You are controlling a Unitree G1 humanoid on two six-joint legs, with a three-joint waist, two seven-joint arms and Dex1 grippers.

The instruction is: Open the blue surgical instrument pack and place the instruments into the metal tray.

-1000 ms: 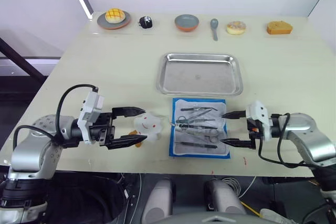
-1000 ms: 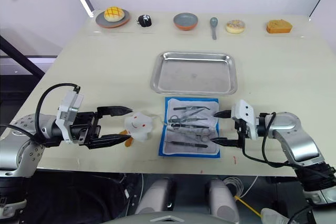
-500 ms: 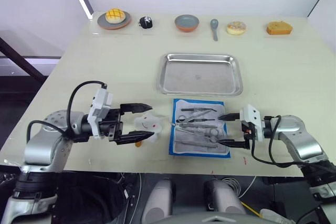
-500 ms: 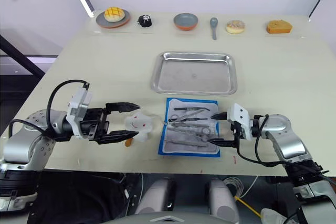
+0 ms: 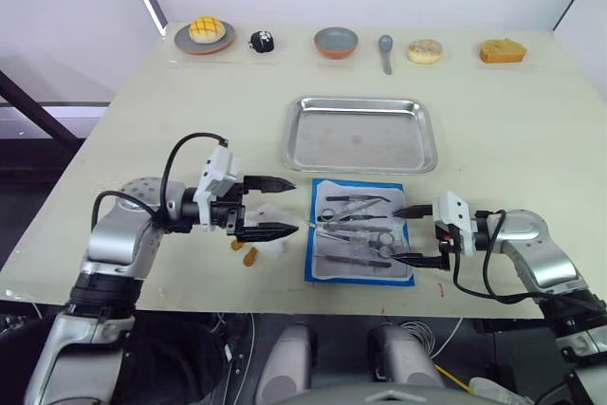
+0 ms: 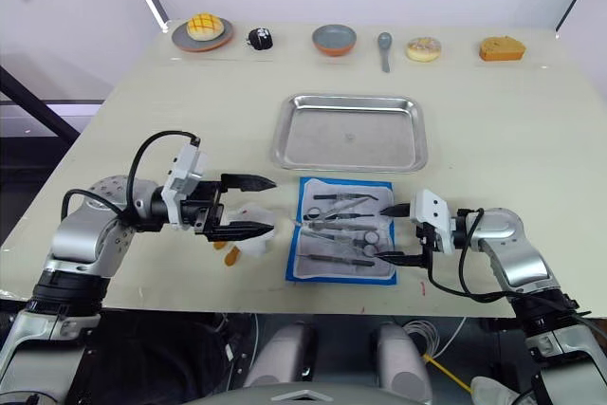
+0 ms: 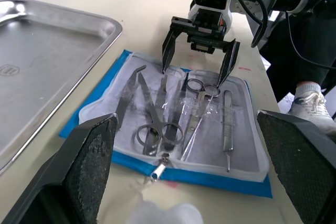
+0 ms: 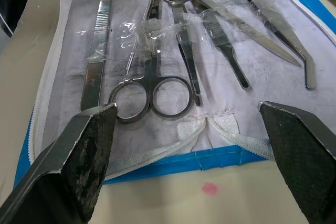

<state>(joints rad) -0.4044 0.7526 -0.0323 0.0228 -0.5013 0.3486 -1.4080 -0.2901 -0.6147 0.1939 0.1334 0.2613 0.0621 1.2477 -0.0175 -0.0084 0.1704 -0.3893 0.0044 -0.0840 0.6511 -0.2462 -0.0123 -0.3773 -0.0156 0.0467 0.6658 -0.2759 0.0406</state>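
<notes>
Here the blue surgical instrument pack (image 5: 360, 230) lies unfolded mid-frame; both hands, left hand (image 5: 281, 206) and right hand (image 5: 410, 233), gape empty. Wrist views reveal taped instruments (image 8: 157, 51).

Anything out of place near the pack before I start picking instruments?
One thing: a small white toy figure lies just left of the open blue surgical instrument pack, under the open left gripper. It has no part in the job. The metal tray sits square.

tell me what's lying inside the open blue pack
Inside the blue pack, on its whitish lining, lie slim metal instruments: scissors, forceps, tweezers and a flat handle. Clear plastic strips cross their middles, blurring those parts.
</notes>
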